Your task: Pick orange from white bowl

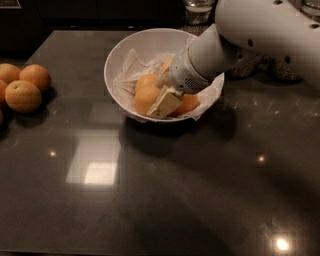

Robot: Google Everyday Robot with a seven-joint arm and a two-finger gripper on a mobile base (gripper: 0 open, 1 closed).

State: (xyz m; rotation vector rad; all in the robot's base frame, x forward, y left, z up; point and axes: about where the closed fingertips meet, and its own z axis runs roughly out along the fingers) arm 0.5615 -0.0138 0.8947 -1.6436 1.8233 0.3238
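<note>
The white bowl (116,59), lined with crumpled white paper, stands at the back middle of the dark table. It holds four oranges: one at the left front (145,100), one behind it (146,80), one at the right front (189,104) and one at the back, partly hidden by my gripper. My gripper (166,84) reaches down into the bowl from the right, among the oranges. Its near finger (164,103) lies between the two front oranges, and its far finger (167,65) shows near the paper behind. The jaws stand apart. What lies directly between them is hidden by the wrist.
Several loose oranges (22,95) lie at the table's left edge. Glass jars (197,10) stand behind the bowl, and dark objects (280,70) sit at the back right under my white arm (260,30).
</note>
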